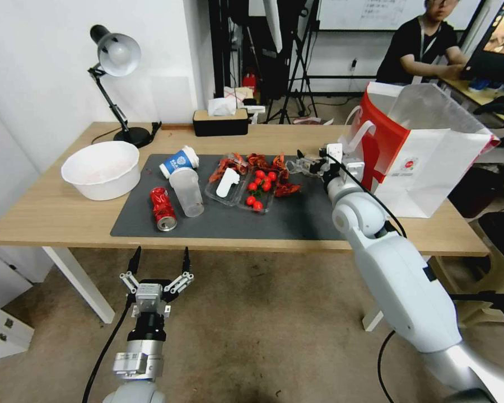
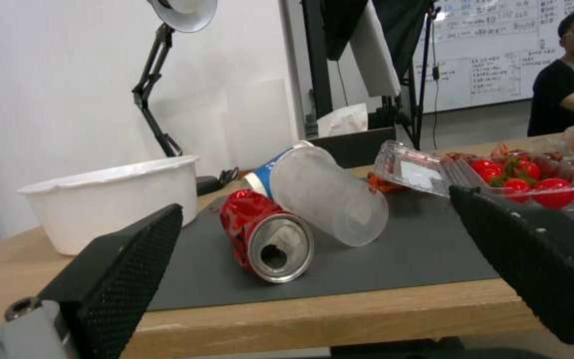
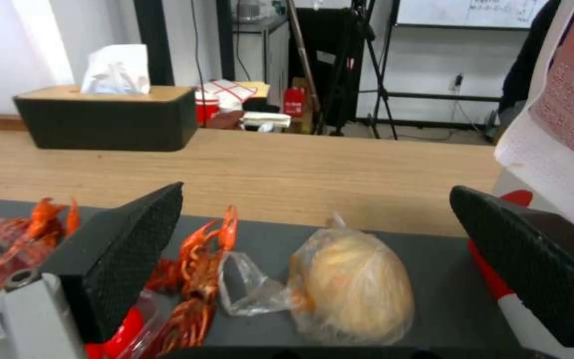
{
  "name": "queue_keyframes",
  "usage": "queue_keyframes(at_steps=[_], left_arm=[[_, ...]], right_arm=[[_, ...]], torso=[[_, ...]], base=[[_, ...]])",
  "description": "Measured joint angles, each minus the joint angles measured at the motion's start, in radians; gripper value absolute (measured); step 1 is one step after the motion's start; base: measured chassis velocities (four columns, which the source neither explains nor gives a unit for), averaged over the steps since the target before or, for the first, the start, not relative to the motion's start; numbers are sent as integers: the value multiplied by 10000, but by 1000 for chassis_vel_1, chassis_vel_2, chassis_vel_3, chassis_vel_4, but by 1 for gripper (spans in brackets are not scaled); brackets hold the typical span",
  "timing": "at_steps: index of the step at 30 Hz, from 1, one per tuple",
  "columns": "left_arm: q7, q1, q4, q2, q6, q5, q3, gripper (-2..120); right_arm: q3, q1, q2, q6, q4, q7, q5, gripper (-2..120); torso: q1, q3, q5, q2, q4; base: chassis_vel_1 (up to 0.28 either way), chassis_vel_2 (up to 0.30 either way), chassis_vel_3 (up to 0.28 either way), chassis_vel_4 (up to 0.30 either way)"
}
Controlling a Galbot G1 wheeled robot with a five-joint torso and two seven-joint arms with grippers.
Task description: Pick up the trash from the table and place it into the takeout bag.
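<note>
I see the table (image 1: 50,215), light wood, standing against a white wall, with a dark grey mat (image 1: 297,221) across its middle. A black desk lamp (image 1: 115,61) and a tissue box (image 1: 220,120) stand along the far edge.

The large white bowl (image 1: 102,168) sits at the left end of the table, just off the mat. On the mat, the red drink can (image 1: 163,208) lies on its side, its open end facing the near edge. The clear plastic cup (image 1: 188,192) lies just beside it, and the blue-and-white paper cup (image 1: 179,162) lies tipped over directly behind that cup. The clear tray (image 1: 242,184) of cherry tomatoes and red shells occupies the mat's centre.

The takeout bag (image 1: 431,162) stands upright and open at the right end of the table.

My left end effector (image 1: 158,263) hangs a little above table height in front of the table's near edge, fingers spread apart, holding nothing. My right end effector (image 1: 313,164) is over the mat between the tray and the bag, fingers apart. In the right wrist view, a beige wad in clear plastic wrap (image 3: 350,286) lies on the mat between those fingers, ungripped.
</note>
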Motion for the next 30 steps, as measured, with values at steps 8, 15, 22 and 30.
queue_keyframes(at_steps=[8, 15, 22, 30], left_arm=[[-18, 11, 6, 6, -31, -33, -6, 100], [-30, -32, 54, 10, -34, -51, -8, 100], [-36, -38, 99, 30, -41, -69, -29, 100], [-38, -48, 147, 28, -45, -71, -23, 100]], right_arm=[[-168, 979, 206, -350, -1147, 152, 88, 100], [-219, 1334, 371, -674, -1882, 152, 83, 100], [-336, 1547, 451, -758, -2526, 51, 83, 100], [-345, 1887, 609, -866, -3148, 46, 175, 100]], torso=[[0, 0, 0, 0, 1], [-1, 0, 0, 1, 0], [-1, 0, 0, 0, 0], [-2, 0, 0, 0, 1]], base=[[0, 0, 0, 0], [0, 0, 0, 0], [0, 0, 0, 0], [0, 0, 0, 0]])
